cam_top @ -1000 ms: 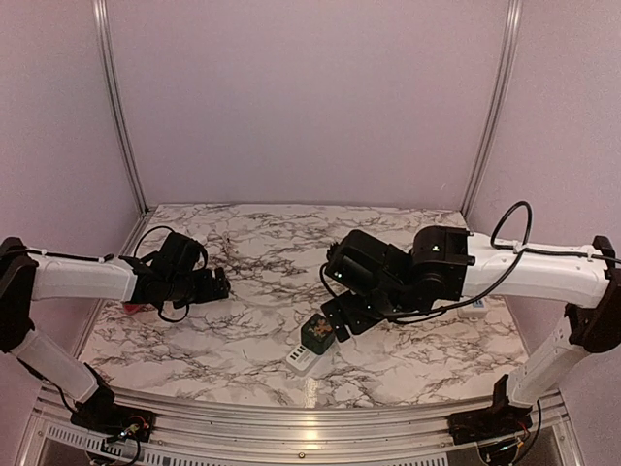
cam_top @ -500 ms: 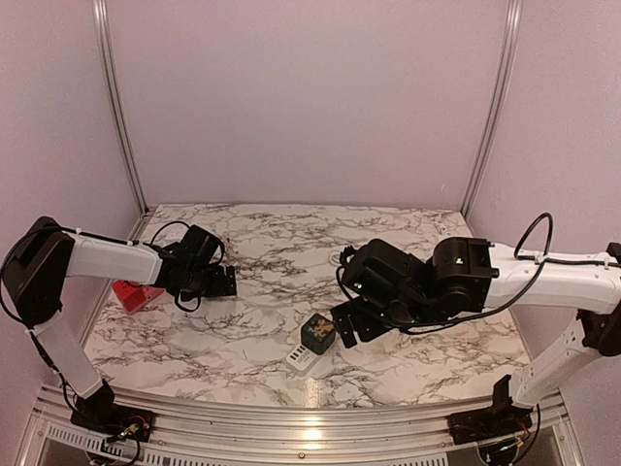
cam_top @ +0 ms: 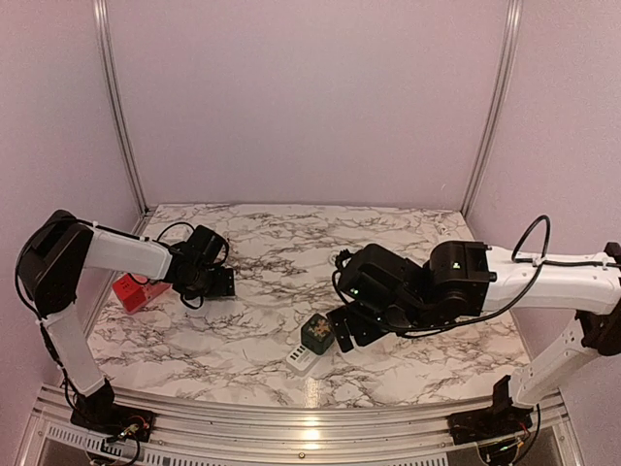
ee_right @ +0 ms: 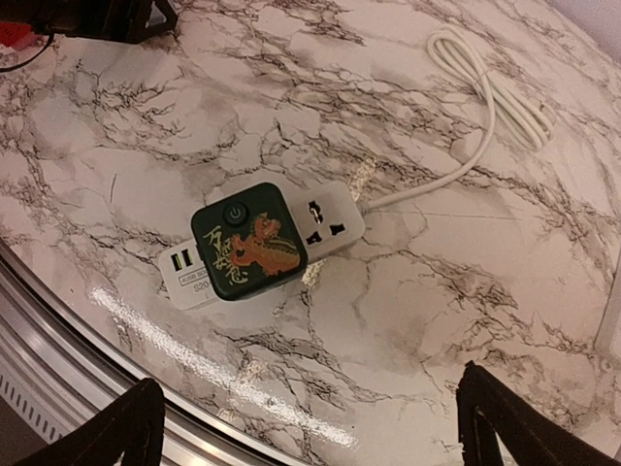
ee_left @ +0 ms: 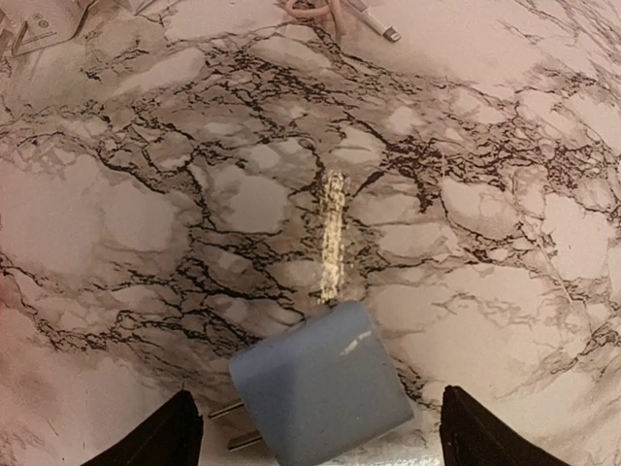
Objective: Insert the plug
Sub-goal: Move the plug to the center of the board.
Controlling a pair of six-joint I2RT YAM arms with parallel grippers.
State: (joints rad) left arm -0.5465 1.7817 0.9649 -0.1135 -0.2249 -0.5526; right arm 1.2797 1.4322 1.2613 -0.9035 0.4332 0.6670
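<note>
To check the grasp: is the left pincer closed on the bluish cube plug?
No, the left pincer stands open around the bluish cube plug, a gap on each side.

We had the top camera high behind the bases, overlooking the whole table [cam_top: 243, 325]. Left wrist looked down close on marble; right wrist, farther off, shared the power strip [ee_right: 335, 225] with top.

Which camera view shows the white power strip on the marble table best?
The right wrist view: the white power strip lies mid-frame, sockets clearly visible, a dark green cube sitting on it. The top external view shows it small; the left wrist view misses it.
</note>
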